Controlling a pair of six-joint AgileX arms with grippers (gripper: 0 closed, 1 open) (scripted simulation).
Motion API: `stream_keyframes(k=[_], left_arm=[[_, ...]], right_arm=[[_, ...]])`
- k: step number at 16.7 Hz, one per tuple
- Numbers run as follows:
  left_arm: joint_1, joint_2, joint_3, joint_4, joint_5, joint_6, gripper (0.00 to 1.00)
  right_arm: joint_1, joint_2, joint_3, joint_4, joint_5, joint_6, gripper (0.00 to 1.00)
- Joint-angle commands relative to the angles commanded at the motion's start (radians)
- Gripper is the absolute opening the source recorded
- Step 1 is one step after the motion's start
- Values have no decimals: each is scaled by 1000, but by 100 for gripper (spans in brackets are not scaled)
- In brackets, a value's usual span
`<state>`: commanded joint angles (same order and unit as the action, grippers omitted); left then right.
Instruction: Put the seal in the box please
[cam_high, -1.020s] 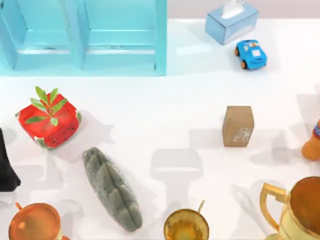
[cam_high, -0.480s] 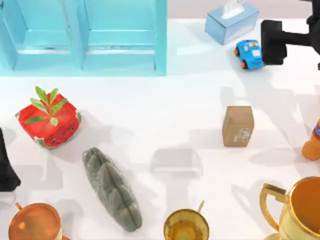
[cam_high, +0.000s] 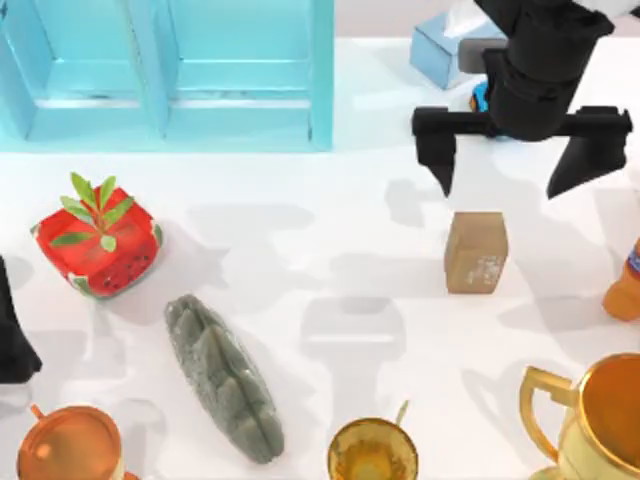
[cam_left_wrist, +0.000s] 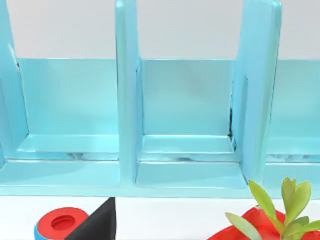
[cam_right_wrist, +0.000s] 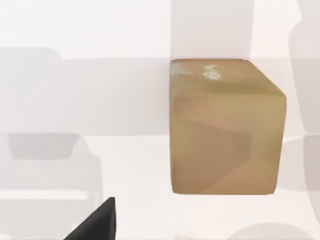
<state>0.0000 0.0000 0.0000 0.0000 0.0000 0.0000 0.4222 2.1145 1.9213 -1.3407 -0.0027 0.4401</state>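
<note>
One seal (cam_high: 476, 252) — one box (cam_high: 170, 75)

Matt, cardboard-like seal (cam_high: 476, 252). Glossy turquoise box (cam_high: 167, 72), plastic-looking. Rough, stony grey-green lump (cam_high: 223, 377). Shiny brass-like cups (cam_high: 590, 418), polished copper pot (cam_high: 68, 447). Smooth, matt white worktop (cam_high: 330, 220). Matt black right claw (cam_high: 520, 160).
</note>
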Motion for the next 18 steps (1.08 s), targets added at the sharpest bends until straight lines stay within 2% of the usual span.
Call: stream_keyframes(k=[9, 18], left_arm=[[0, 0, 0, 0, 0, 0, 100], [0, 0, 0, 0, 0, 0, 100]], right_arm=[[4, 40, 14, -12, 0, 6, 100], [11, 97, -264, 326, 1, 13, 100]])
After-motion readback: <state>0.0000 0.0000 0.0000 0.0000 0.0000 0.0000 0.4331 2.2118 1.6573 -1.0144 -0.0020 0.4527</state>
